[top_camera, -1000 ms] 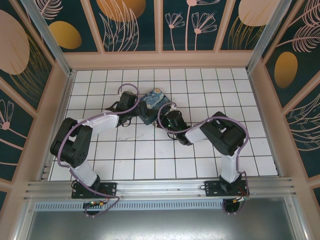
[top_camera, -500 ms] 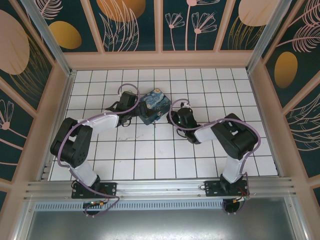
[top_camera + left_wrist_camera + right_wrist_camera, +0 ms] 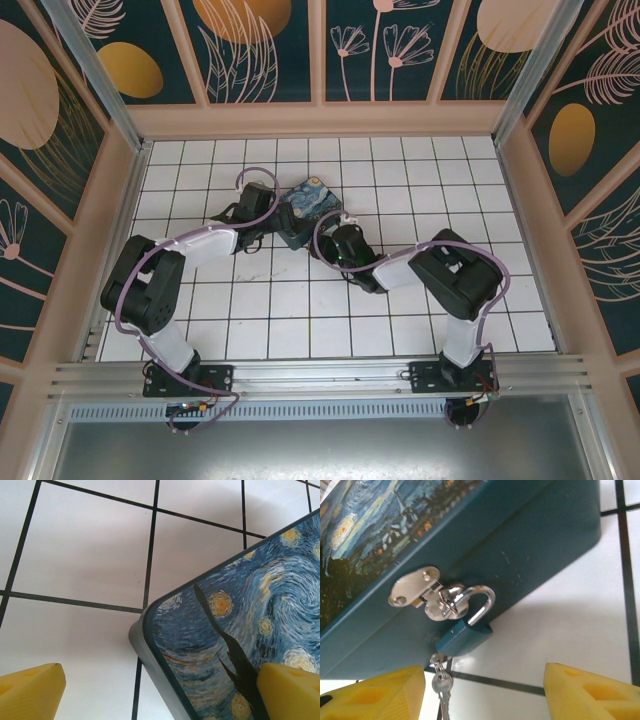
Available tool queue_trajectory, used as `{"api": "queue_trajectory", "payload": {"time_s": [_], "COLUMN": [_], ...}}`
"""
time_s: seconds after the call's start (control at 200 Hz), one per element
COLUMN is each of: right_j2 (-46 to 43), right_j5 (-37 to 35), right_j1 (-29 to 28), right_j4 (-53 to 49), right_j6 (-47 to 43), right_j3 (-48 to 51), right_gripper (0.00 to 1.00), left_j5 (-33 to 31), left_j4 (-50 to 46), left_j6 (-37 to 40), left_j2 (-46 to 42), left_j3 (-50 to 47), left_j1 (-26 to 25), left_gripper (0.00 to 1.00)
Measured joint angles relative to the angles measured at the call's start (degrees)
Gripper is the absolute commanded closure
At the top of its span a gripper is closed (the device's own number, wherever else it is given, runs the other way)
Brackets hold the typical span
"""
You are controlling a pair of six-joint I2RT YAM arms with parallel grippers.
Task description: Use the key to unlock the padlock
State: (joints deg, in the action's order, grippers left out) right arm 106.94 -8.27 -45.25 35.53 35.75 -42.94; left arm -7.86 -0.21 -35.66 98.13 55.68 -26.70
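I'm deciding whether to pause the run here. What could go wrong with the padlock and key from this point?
1. The key dangles free under the padlock, between the open right fingers; a closing grab may knock it aside or pinch it askew.
2. The shackle is hooked through the hasp, and the left fingers straddle a corner of the box without clamping it, so a tug may drag the box.

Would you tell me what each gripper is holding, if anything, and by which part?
Nothing is held. The right gripper stands open around the small silvery key in the bluish padlock; the left gripper is open at the painted box.
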Motion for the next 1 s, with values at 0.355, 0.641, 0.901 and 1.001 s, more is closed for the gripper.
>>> {"api": "queue_trajectory", "payload": {"time_s": [0.355, 0.641, 0.901, 1.001], "right_j2": [3.9, 4.2, 4.1, 4.1], "right_j5": [-4.9, -6.3, -4.9, -4.1], "right_j1": [-1.4, 1.2, 6.3, 7.3], "right_j4": [-10.3, -12.7, -12.2, -12.4], "right_j6": [-3.1, -1.6, 0.3, 0.5], "right_j3": [-9.1, -10.0, -10.1, -10.4], "right_gripper": [0.38, 0.73, 1.00, 1.00], "left_j5": [0.0, 0.0, 0.1, 0.1], "left_j4": [0.4, 0.5, 0.9, 0.9], "left_j6": [-0.2, -0.4, -0.4, -0.5], "left_j2": [0.2, 0.3, 0.5, 0.5], "left_j3": [0.0, 0.0, 0.0, 0.0], "left_j1": [0.0, 0.0, 0.0, 0.0], "left_gripper": [0.02, 0.01, 0.02, 0.02]}}
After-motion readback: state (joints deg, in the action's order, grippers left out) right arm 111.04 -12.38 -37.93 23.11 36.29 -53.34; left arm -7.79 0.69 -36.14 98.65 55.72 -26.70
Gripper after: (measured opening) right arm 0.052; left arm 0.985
